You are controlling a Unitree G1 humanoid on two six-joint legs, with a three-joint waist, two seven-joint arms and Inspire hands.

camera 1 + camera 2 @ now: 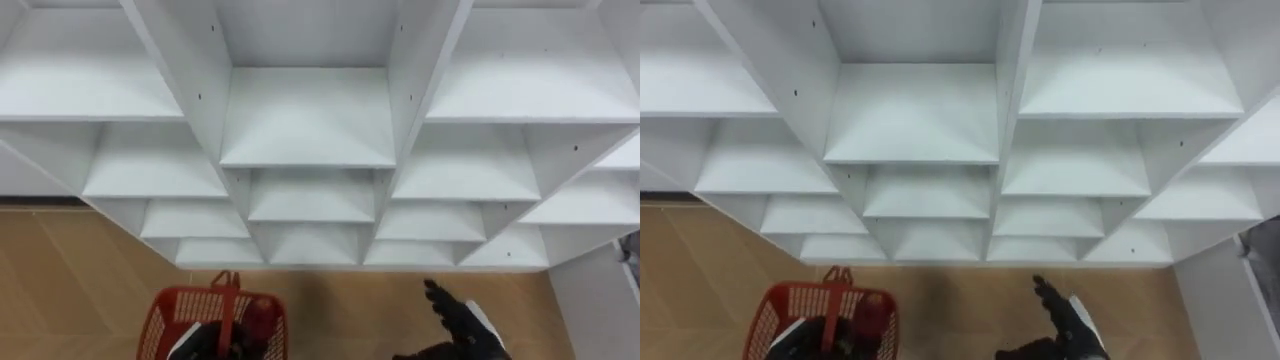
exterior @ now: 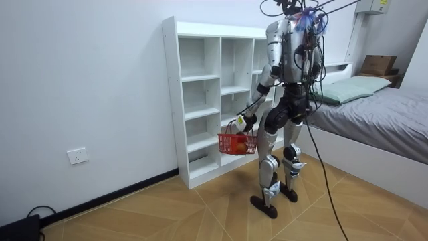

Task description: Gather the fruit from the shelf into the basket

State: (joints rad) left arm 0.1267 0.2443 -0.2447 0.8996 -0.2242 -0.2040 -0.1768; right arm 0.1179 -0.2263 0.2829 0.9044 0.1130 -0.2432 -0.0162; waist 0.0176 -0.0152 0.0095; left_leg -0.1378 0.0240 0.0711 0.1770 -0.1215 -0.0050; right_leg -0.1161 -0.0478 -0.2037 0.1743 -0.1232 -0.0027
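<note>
1. The robot stands on the wooden floor (image 2: 167, 207), facing the white closet (image 2: 200, 100) and close to its front edge.
2. The left robot hand (image 2: 242, 122) is clenched round the handle (image 1: 232, 283) of the red basket (image 2: 249, 144). The basket hangs clear of the floor, just before the closet's lower shelves.
3. Fruit (image 2: 235, 142) lies inside the basket as a rounded orange-red shape against its wall. How many pieces there are cannot be told.
4. The right robot hand (image 1: 462, 325) is released and grasps nothing. Its fingers are straight and point toward the closet's bottom edge.
5. The fruit is probably firm, smooth-skinned and fairly light. It is likely to roll on a flat shelf and to bruise if squeezed hard or dropped.
6. The best hold would be round the widest part, fingers on one side and thumb opposite, with gentle pressure.
7. The basket looks stiff, but it hangs from one handle, so it may swing. Fruit is best lowered over its rim, not dropped in.
</note>
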